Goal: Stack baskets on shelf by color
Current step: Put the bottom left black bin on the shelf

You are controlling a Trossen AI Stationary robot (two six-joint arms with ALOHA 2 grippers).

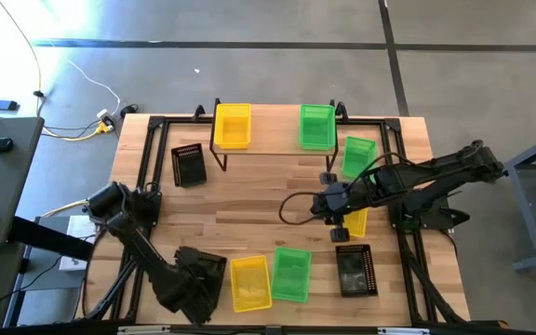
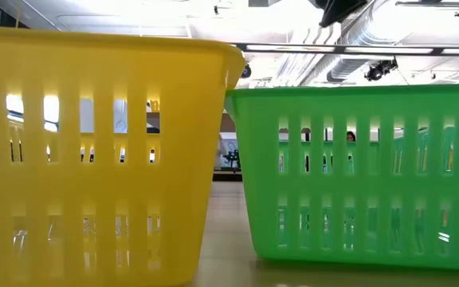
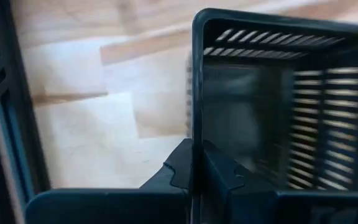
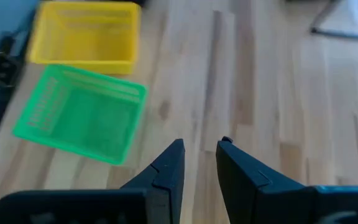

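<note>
the left arm reached low along the desk's (image 1: pixel 249 209) near left edge, its left claw (image 3: pixel 197 171) clamped on the rim of a black basket (image 3: pixel 272 106) there. further right, the right arm stretched inward mid-desk, the right claw (image 4: pixel 199 163) partly open, holding nothing, hovering above bare wood.

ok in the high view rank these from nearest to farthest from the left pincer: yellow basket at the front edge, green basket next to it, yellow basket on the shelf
1. Front yellow basket, just to the right of the left pincer, which is shut on a black basket.
2. Front green basket, one place further right.
3. Yellow basket on the shelf, far across at the back of the table.
</note>
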